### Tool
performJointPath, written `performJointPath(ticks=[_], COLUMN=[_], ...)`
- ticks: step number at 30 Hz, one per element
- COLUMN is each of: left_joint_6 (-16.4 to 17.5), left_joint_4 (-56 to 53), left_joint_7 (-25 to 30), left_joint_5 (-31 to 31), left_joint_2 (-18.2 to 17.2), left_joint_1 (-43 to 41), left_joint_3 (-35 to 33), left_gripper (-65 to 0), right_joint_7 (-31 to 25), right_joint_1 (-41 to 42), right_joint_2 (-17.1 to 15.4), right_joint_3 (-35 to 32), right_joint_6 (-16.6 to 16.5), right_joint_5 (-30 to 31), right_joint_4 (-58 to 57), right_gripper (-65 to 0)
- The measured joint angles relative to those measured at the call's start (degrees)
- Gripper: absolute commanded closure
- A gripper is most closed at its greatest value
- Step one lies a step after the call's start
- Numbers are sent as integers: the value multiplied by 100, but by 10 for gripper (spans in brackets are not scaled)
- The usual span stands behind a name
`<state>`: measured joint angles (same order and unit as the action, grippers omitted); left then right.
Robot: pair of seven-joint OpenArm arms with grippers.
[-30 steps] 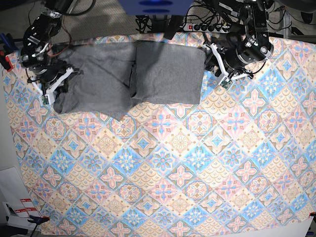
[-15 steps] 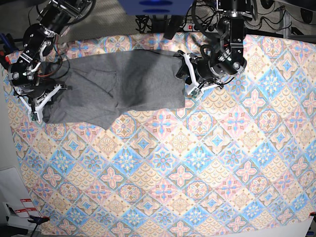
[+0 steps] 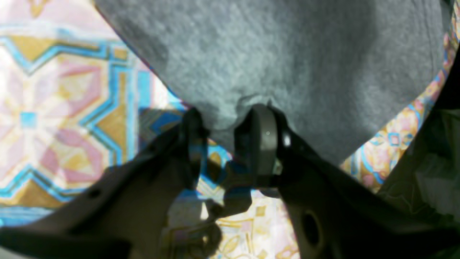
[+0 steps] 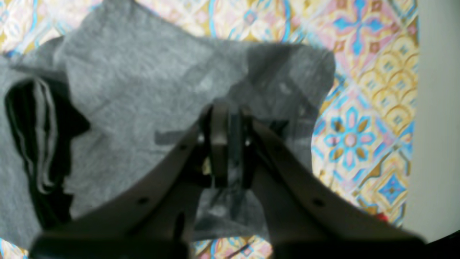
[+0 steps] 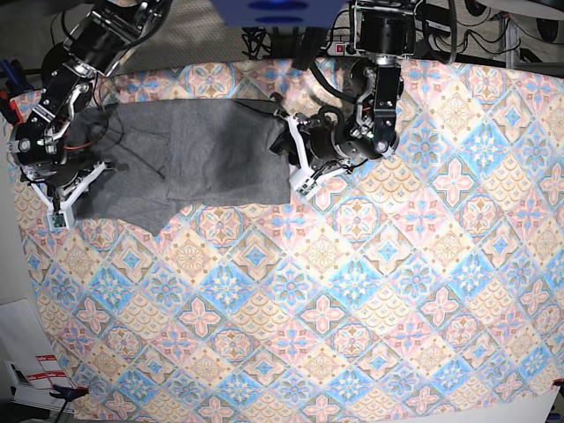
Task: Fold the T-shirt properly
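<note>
That grey T-shirt [image 5: 189,150] looks light and floppy, so its edge is the place to grab: left gripper [image 3: 224,135] pinches its 3 o'clock hem, while the right gripper [image 4: 227,144] at 9 o'clock is nearly pressed together, can't tell on what.

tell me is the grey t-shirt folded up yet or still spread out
Partly folded: the T-shirt lies in overlapping layers on the patterned cloth, uneven at its lower edge, with the left gripper pinching one edge.
</note>
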<state>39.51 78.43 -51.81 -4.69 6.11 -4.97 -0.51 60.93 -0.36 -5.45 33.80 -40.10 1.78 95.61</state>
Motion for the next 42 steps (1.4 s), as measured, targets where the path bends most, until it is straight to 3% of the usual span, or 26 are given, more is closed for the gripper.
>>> performJointPath(ticks=[2, 9, 11, 14, 18, 22, 27, 30, 33, 42], left_joint_6=[37, 79, 79, 83, 79, 37, 17, 42, 17, 33], left_joint_4=[0, 155, 249, 398, 726, 1126, 1191, 1193, 1193, 1196], left_joint_7=[28, 157, 175, 153, 17, -44, -39, -31, -24, -26], left_joint_5=[-35, -192, -186, -201, -101, -26, -9, -20, -2, 0], left_joint_2=[-94, -516, -570, -726, -863, -1034, -1084, -1071, -1075, -1080], left_joint_1=[-13, -162, -267, -367, -538, -769, -758, -789, -772, -776], left_joint_3=[0, 22, 20, 24, 22, 28, 35, 22, 26, 24], left_gripper=[-201, -201, -201, -201, -201, -201, -201, -201, -201, -201], right_joint_7=[-4, -13, -361, -426, -470, -1475, -2085, -2304, -2577, -2509], right_joint_1=[7, 367, 501, 568, 662, 968, 811, 1130, 1228, 1113], right_joint_2=[-7, -2, -177, -363, -476, -588, -804, -997, -1110, -1322], right_joint_3=[118, 1126, 1215, 1252, 1309, 1458, 1530, 1539, 1731, 1788], right_joint_6=[0, 24, 2, 9, 31, -24, -28, 76, -44, 22], right_joint_5=[-22, -931, -758, -776, -920, -723, -741, -883, -772, -844], right_joint_4=[-15, -415, -717, -1163, -1875, -2820, -3733, -4210, -4616, -4623], right_gripper=[-145, -343, -394, -444, -449, -449, -449, -449, -449, -449])
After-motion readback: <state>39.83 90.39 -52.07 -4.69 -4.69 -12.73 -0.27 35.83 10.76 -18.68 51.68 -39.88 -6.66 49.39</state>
